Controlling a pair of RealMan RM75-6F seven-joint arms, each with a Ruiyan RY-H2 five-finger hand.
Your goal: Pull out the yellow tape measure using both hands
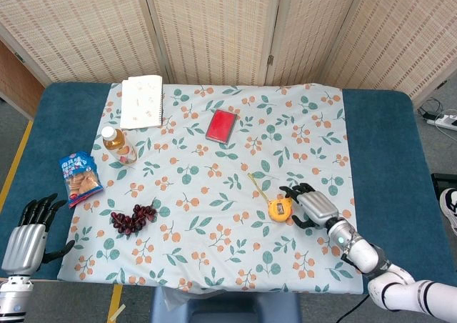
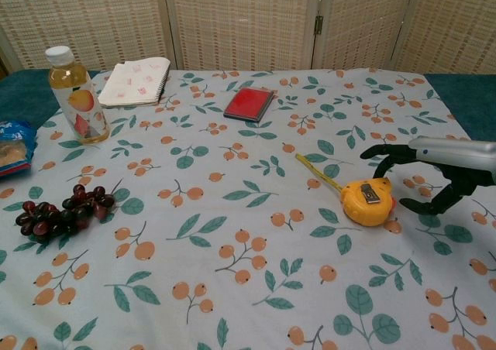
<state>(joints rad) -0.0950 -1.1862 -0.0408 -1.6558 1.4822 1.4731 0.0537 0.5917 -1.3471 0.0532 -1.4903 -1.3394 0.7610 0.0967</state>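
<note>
The yellow tape measure (image 1: 278,208) (image 2: 367,200) lies on the floral cloth right of centre, with a short length of yellow tape (image 2: 319,173) drawn out toward the far left. My right hand (image 1: 310,206) (image 2: 442,169) hovers just right of it, fingers spread and curved toward the case with a fingertip touching it. My left hand (image 1: 27,236) stays at the table's near left edge, fingers apart and holding nothing; the chest view does not show it.
A bunch of dark grapes (image 1: 133,219) (image 2: 60,211), a snack bag (image 1: 79,179), a juice bottle (image 1: 117,144) (image 2: 74,94), a notepad (image 1: 141,101) and a red booklet (image 1: 221,125) (image 2: 249,104) lie on the cloth's left and far parts.
</note>
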